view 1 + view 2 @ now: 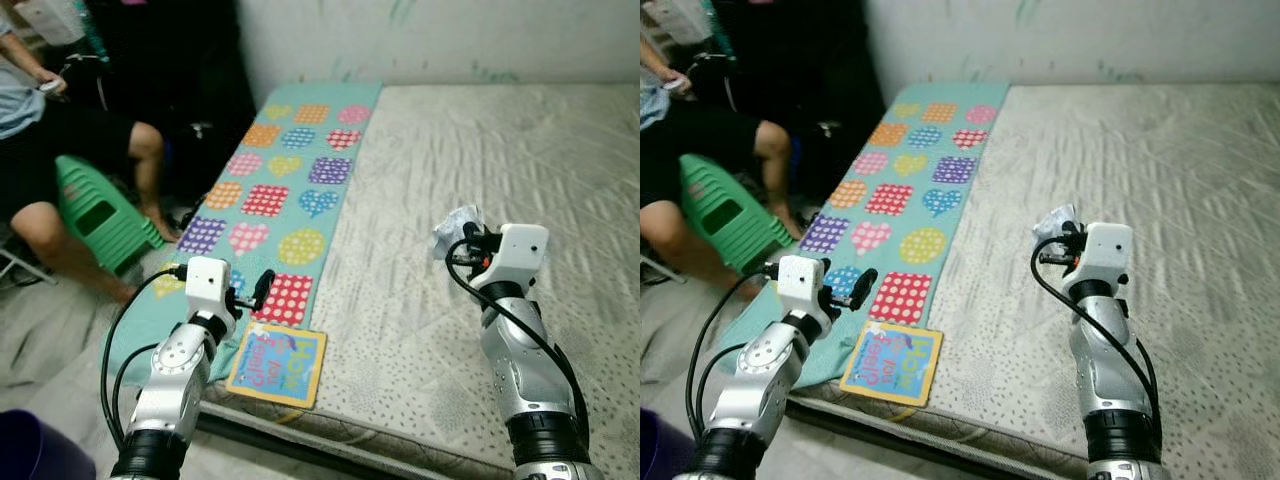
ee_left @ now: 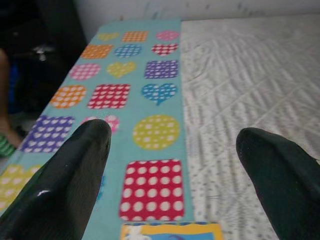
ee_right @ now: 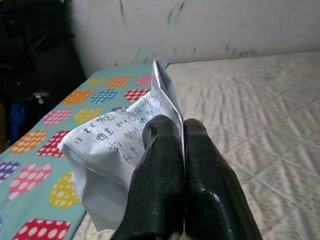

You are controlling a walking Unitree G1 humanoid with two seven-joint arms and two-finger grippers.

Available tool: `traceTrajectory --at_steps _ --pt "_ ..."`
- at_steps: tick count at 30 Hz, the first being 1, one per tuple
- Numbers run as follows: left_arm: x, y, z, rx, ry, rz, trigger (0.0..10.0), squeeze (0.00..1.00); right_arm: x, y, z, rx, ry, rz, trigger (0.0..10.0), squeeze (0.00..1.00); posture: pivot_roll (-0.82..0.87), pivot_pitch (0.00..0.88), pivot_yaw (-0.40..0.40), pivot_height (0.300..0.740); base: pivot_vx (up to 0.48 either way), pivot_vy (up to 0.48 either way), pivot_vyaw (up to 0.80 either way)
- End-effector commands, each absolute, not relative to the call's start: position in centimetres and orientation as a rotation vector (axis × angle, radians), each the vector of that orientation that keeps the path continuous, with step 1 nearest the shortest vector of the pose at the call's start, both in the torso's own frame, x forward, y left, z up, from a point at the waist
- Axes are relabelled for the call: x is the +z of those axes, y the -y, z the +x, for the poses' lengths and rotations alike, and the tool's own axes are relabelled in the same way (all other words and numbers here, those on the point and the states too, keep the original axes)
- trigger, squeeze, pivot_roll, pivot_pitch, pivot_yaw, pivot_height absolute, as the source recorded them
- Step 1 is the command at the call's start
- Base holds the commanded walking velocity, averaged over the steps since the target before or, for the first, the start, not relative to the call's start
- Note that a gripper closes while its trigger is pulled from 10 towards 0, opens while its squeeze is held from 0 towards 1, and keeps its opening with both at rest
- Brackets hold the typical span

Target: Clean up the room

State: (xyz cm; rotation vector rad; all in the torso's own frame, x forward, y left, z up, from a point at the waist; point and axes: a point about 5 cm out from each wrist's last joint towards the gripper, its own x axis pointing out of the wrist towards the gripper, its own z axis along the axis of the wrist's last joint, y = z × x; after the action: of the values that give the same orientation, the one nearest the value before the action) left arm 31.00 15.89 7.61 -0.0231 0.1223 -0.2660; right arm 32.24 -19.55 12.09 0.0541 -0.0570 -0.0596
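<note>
My right gripper [image 3: 181, 145] is shut on a crumpled white paper [image 3: 117, 145] with handwriting, held above the bare mattress [image 1: 500, 150]; the same paper [image 1: 455, 228] shows at the arm's tip in the left eye view. My left gripper [image 2: 172, 145] is open with nothing between its fingers, hovering over the teal mat [image 1: 290, 190] with coloured dotted shapes. A blue and yellow children's book [image 1: 278, 364] lies flat on the mattress near the front edge, just below and right of the left gripper [image 1: 250, 295].
A person [image 1: 60, 170] sits at the left by a green plastic stool [image 1: 95, 215], legs close to the bed's side. A white wall [image 1: 450, 35] runs behind the bed. The floor [image 1: 50, 340] lies left of the bed.
</note>
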Motion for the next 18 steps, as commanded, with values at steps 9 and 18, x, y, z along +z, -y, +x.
traceTrajectory --at_steps 9,18 --pt "7.0 -15.4 31.6 -0.293 -0.103 0.092 10.0 0.0 10.6 19.0 32.0 -0.089 0.021 0.066 10.0 0.0 -0.25 0.0 0.165 0.74 0.0 0.0 0.0" --pt "6.9 -16.0 31.5 -0.256 -0.08 0.109 10.0 0.0 9.6 19.6 30.9 -0.188 0.001 0.008 10.0 0.0 -0.32 0.0 0.216 0.74 0.0 0.0 0.0"
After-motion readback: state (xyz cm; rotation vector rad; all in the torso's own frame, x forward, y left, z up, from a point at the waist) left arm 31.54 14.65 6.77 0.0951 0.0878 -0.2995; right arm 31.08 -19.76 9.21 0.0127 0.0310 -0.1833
